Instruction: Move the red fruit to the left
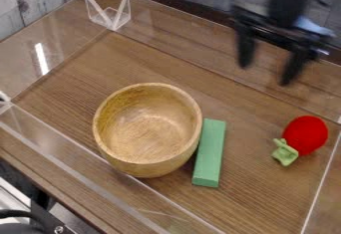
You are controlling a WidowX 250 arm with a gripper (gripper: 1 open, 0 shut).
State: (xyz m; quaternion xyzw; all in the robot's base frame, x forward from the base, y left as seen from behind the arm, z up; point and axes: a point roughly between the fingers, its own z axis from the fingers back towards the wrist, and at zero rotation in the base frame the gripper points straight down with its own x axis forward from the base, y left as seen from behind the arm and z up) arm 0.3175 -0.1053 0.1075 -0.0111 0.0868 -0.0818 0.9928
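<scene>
red fruit (306, 134), rounded, green leafy stem

Open wood left of red fruit (308, 133); green block (210, 151), wooden bowl (147, 128) obstruct beyond.

Wooden table (147, 64), clear acrylic walls (54, 39)

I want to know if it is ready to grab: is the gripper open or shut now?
Open. The gripper has its two dark fingers clearly apart with nothing between them, above the red fruit.
</scene>
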